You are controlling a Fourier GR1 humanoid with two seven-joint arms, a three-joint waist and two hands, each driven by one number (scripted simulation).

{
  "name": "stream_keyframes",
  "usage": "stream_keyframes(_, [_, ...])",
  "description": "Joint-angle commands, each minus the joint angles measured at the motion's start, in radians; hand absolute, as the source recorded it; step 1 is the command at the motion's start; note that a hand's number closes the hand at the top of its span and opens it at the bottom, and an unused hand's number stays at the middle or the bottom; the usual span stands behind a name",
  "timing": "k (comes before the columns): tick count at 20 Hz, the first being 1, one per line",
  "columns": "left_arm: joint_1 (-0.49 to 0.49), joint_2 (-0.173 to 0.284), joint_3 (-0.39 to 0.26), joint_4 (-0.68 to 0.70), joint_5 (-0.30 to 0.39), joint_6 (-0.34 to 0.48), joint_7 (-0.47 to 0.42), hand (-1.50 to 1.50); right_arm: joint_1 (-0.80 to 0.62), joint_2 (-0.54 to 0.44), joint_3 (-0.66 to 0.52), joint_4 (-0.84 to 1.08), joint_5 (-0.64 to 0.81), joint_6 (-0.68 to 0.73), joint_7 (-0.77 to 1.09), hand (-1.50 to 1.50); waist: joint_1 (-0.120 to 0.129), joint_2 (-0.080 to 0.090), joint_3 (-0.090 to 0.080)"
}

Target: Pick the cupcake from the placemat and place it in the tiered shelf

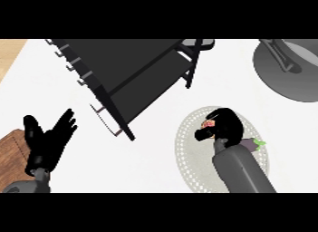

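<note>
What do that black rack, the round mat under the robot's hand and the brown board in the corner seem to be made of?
The tiered shelf looks like dark metal with a matte finish: thin straight bars, flat dull panels, though painted wood is possible. The placemat looks woven, perhaps straw or fabric: pale, with a fine dotted texture near its rim. The board looks like wood: brown with grain streaks.

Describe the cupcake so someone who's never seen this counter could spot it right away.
Find the pale round placemat on the white counter, below and right of the dark tiered shelf. The robot's right hand is curled there around the cupcake, mostly hiding it. Its pink top peeking between black fingers sets it apart from the purple, green-tipped item beside the wrist.
</note>
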Motion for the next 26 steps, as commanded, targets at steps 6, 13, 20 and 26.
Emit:
stream_keyframes(6, [-0.012,0.012,0.036,0.002,-0.002,-0.022,0.016,0.00,-0.067,0.009,0.229,-0.031,0.002,0.010,-0.048,1.50,0.010,0.008,0.006])
stream_keyframes(13, [-0.065,-0.017,-0.035,0.005,-0.031,-0.045,0.017,0.00,-0.099,0.009,0.654,-0.232,-0.240,0.323,-0.584,1.50,0.106,0.017,0.010])
stream_keyframes(20, [0.006,-0.004,0.027,0.040,-0.021,-0.012,-0.011,0.00,-0.156,-0.078,0.592,-0.776,-0.318,0.509,-0.552,1.50,-0.026,-0.006,0.005])
stream_keyframes(26, [0.020,-0.009,0.028,-0.023,-0.024,0.004,0.013,0.00,-0.256,-0.125,0.277,-1.026,-0.491,0.695,-0.352,1.50,-0.010,0.004,0.005])
